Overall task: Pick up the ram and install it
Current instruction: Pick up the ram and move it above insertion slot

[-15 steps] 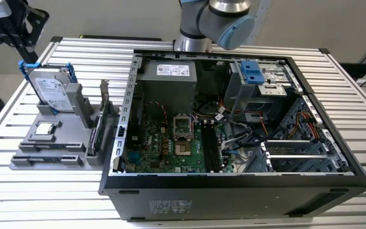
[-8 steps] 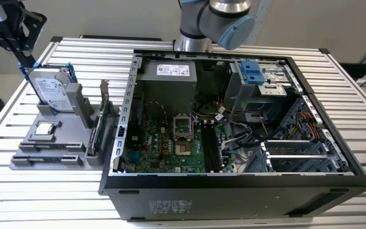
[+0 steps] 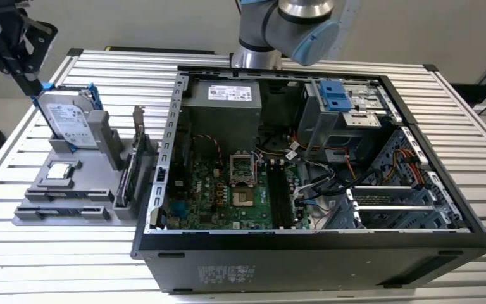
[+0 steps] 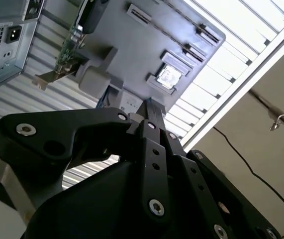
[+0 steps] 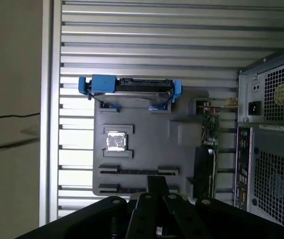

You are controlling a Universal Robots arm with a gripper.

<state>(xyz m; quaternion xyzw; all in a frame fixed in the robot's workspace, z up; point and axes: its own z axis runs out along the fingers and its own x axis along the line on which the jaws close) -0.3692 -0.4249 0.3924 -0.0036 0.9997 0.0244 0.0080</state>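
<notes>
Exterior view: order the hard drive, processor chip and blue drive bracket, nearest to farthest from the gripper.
1. Hard drive, upright, close by the gripper.
2. Processor chip, flat on grey holder.
3. Blue drive bracket, inside the case.

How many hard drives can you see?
1. The hard drive, in its blue frame, stands on edge in the grey holder, to the exterior view's left of the computer case. Others may be hidden inside the case.

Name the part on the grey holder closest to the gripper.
The hard drive in its blue frame: it stands upright right by the gripper; the flat chip and the bracketed card sit farther off.
</notes>
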